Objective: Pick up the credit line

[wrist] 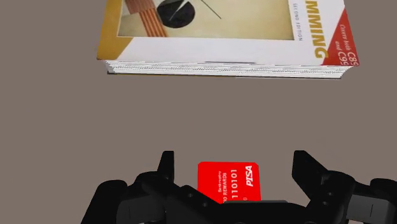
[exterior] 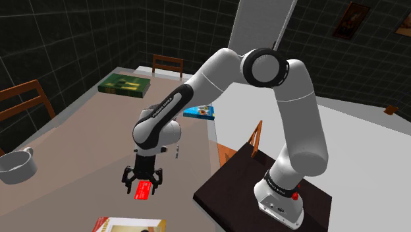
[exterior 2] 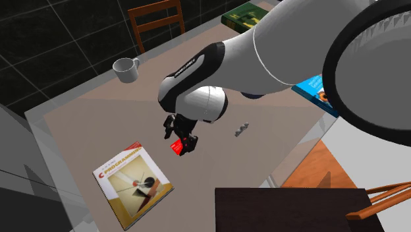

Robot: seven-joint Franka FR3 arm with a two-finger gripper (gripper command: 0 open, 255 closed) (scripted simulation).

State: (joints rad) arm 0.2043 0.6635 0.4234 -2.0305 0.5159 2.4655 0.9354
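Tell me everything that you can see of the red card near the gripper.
The red card is a small flat rectangle with rounded corners, bright red, with white print: "PISA", some digits and part of "REWARDS". Its material does not plainly show. It seems to lie flat on the grey-brown table, between the open fingers of the black gripper, which stand apart from its edges. A book lies beyond it, not touching it.

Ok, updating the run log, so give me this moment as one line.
black two-finger gripper: open | flat red credit card: on brown table, between jaws, untouched | phase: pre-grasp
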